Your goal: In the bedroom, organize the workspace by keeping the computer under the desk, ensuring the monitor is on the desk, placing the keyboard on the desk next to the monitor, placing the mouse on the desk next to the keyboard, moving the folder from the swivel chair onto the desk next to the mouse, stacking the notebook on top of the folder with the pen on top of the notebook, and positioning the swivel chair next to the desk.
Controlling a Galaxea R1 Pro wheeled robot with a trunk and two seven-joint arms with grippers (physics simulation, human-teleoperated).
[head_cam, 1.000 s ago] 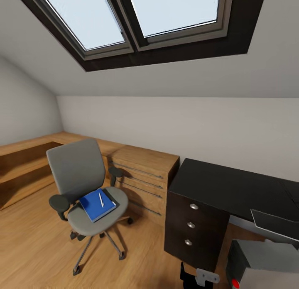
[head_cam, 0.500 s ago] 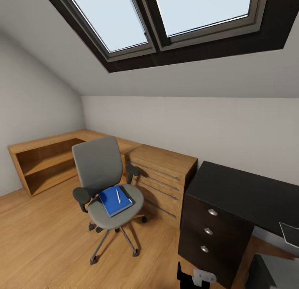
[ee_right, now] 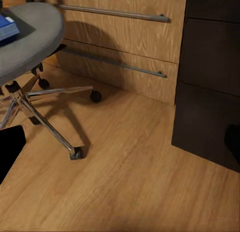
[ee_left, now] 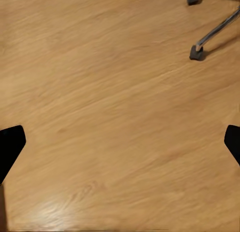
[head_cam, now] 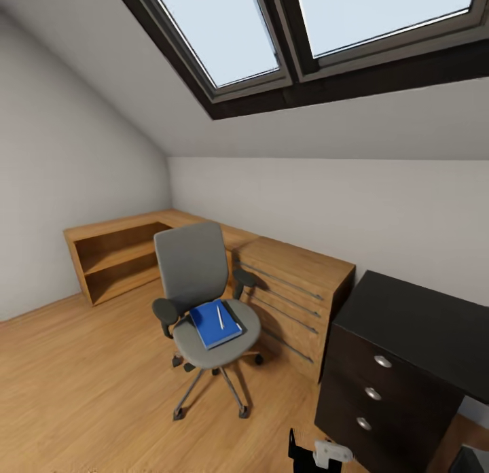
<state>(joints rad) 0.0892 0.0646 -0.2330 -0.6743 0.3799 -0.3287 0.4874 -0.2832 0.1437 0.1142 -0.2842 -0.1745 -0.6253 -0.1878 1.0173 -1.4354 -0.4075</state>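
Observation:
The grey swivel chair (head_cam: 197, 283) stands on the wooden floor, left of the black desk (head_cam: 414, 323). On its seat lies the blue folder (head_cam: 213, 325) with the white pen (head_cam: 219, 317) across it. A dark grey strip of shadow shows along the folder's right edge. My left gripper (ee_left: 120, 142) is open over bare floor near a chair caster (ee_left: 196, 53). My right gripper (ee_right: 122, 142) is open and low, facing the chair's seat (ee_right: 30, 37), a folder corner (ee_right: 7, 25) and the desk's drawer front (ee_right: 210, 82).
A light wooden drawer chest (head_cam: 299, 289) stands between chair and desk, against the wall. A low wooden shelf (head_cam: 115, 255) fills the left corner. Skylights (head_cam: 224, 31) sit in the sloped ceiling. A black and white part of my arm (head_cam: 316, 454) shows at the bottom edge.
The head view has swung left, so everything has slid right in the picture. The screen has left the view, and only a corner of the grey tower case still shows at the lower right. Chair and folder have not moved.

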